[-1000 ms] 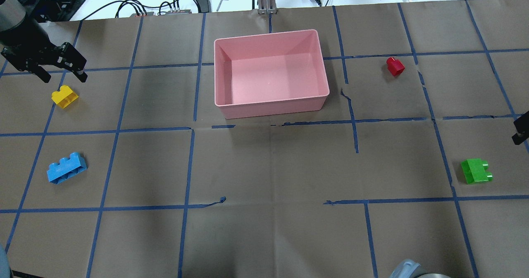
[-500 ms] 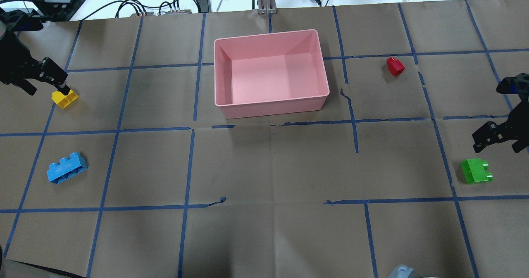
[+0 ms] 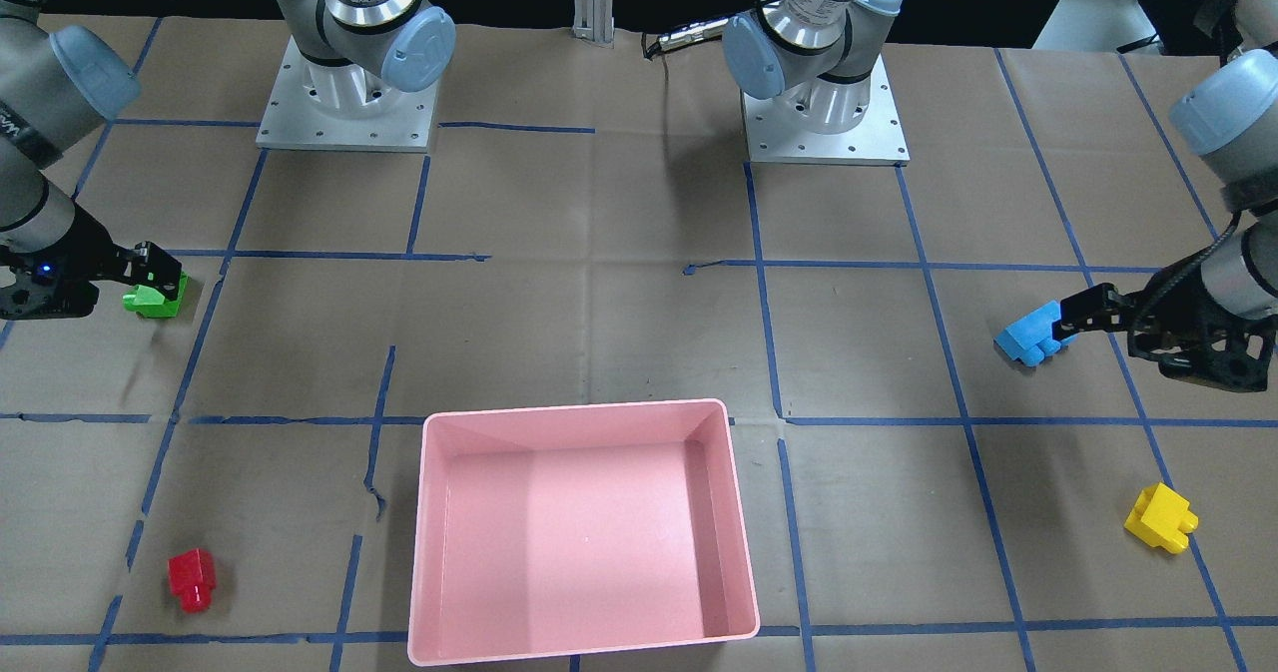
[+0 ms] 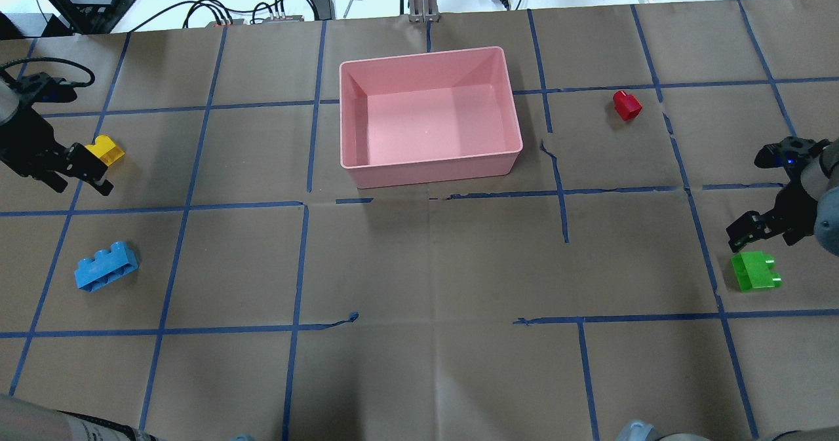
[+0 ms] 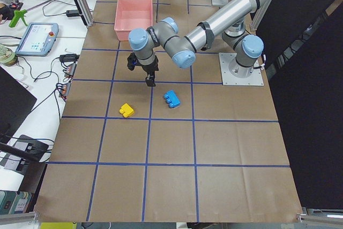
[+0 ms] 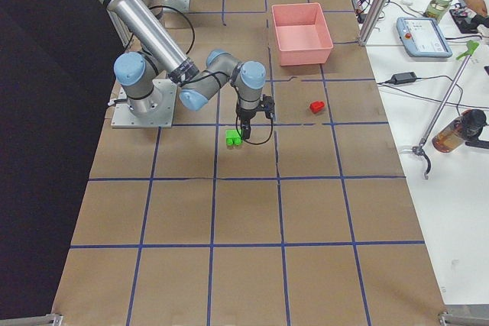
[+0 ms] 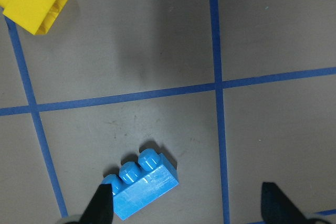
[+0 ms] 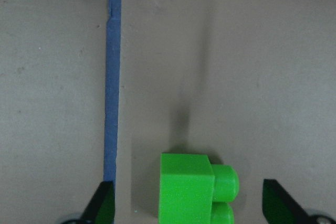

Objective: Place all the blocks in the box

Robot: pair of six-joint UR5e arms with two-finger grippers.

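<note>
The green block (image 8: 186, 187) is lying on its side on the brown worktop (image 8: 236, 66), low in the middle of the view, with its studs pointing to the view's right. The tool (image 8: 187, 195) is hanging over it with its jaws spread wide. One dark fingertip (image 8: 104, 200) is showing well to the block's left and the other well to its right, neither touching it. A blue tape line (image 8: 112, 77) is running upward just left of the block.

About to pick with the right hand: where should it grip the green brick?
Come down on the green brick and pinch its flat body walls, probably after turning the right hand a quarter: it lies sideways, studs facing one finger.
</note>
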